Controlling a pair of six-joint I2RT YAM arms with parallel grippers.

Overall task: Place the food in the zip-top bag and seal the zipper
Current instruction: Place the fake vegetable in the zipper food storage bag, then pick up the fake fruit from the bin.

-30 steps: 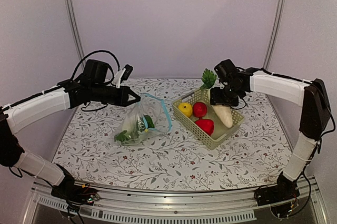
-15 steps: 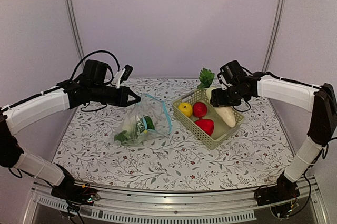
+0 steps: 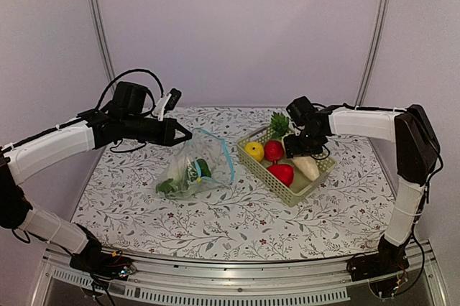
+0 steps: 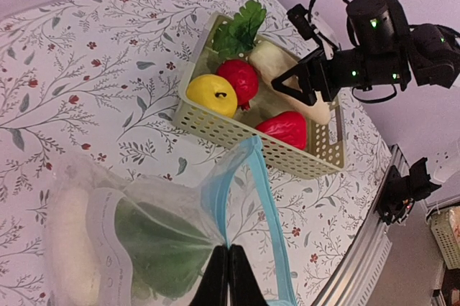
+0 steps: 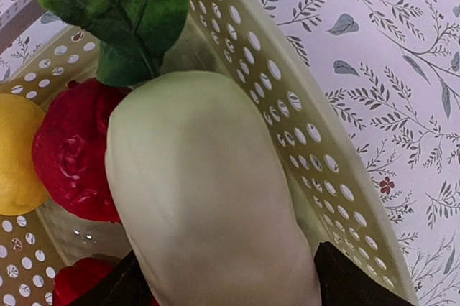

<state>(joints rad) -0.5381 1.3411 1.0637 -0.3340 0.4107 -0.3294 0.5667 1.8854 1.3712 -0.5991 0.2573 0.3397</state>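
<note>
- Clear plastic of the zip-top bag (image 3: 195, 167) hangs from the left gripper (image 4: 224, 277), jaws pinched shut on its blue zipper (image 4: 251, 198); that arm reaches out level.
- Right gripper (image 3: 300, 142) angles down into the basket (image 3: 287, 192), open fingers (image 5: 352, 281) straddling the white radish (image 5: 208, 205).

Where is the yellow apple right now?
In the top view, the yellow apple sits at the left end of the green basket, right of the bag, touching a red piece.
</note>
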